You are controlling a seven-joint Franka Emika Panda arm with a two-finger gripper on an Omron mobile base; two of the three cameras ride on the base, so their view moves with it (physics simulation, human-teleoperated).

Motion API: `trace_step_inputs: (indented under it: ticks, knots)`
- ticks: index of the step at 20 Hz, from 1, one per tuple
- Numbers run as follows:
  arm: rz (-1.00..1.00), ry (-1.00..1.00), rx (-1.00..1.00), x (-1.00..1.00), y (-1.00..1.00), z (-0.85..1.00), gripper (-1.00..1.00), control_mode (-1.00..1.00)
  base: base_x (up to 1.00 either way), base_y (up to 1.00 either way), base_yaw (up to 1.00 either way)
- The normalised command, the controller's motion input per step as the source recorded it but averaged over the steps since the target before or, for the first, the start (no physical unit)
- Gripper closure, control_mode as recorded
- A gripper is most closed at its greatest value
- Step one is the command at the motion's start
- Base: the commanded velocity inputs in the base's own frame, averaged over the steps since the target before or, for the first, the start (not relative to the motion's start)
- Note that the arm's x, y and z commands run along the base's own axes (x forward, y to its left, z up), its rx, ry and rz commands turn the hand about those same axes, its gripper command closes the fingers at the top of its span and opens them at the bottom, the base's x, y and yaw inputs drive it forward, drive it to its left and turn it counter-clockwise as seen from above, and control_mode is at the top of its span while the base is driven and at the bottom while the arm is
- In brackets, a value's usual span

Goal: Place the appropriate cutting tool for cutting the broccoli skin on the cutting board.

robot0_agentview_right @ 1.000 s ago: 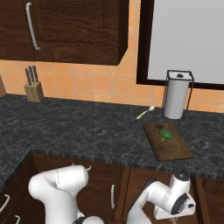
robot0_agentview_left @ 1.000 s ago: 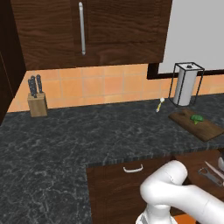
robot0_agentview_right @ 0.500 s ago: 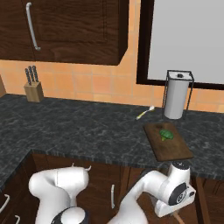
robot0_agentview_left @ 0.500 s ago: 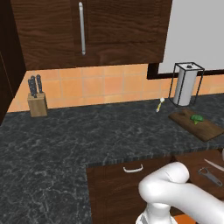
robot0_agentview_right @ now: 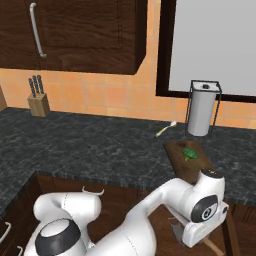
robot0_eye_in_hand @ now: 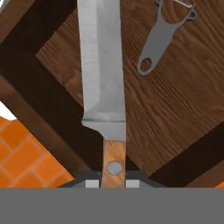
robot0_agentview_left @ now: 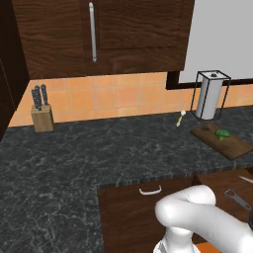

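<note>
The knife (robot0_eye_in_hand: 101, 70) lies in the hand view with a broad, flat, brushed-steel blade running up from a pale wooden handle that carries a round metal rivet. The gripper (robot0_eye_in_hand: 113, 183) sits at the bottom edge of that view, its two dark finger tips closed tight against either side of the wooden handle. Under the blade is the warm brown, grained wood of an open drawer (robot0_eye_in_hand: 175, 109), framed by darker wooden edges. Near the blade, apart from it, rests a grey metal peeler (robot0_eye_in_hand: 161, 37), slim, with an oval hole at the end of its handle and a forked head.

In the right base view the white arm bends low in front of the counter and its hand hangs over the drawer. On the counter (robot0_agentview_right: 95, 150), a dark speckled stone surface, lies the cutting board (robot0_agentview_right: 186, 165), flat, thin and dark brown. The broccoli (robot0_agentview_right: 189, 154), small, bright green and bumpy, sits on the board's far part. Just behind the board stands a paper towel roll (robot0_agentview_right: 202, 113), a white cylinder in a thin black wire frame. A small pale-handled utensil (robot0_agentview_right: 165, 128) lies on the stone to the left of the holder. Far along the counter, against the orange tiled wall, stands a light wooden knife block (robot0_agentview_right: 38, 102) with dark handles sticking up.
</note>
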Motion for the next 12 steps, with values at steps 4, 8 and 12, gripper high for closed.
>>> trace_step_inputs:
  ticks: [4, 8, 12]
  knots:
    - [0.16, 0.06, 0.02, -0.07, 0.07, 0.89, 1.00, -1.00, 0.00, 0.00, 0.00]
    - [0.12, 0.04, 0.00, 0.16, 0.10, 0.84, 1.00, -1.00, 0.00, 0.00, 0.00]
    - [0.07, 0.03, 0.02, 0.66, 0.05, 0.42, 1.00, -1.00, 0.00, 0.00, 0.00]
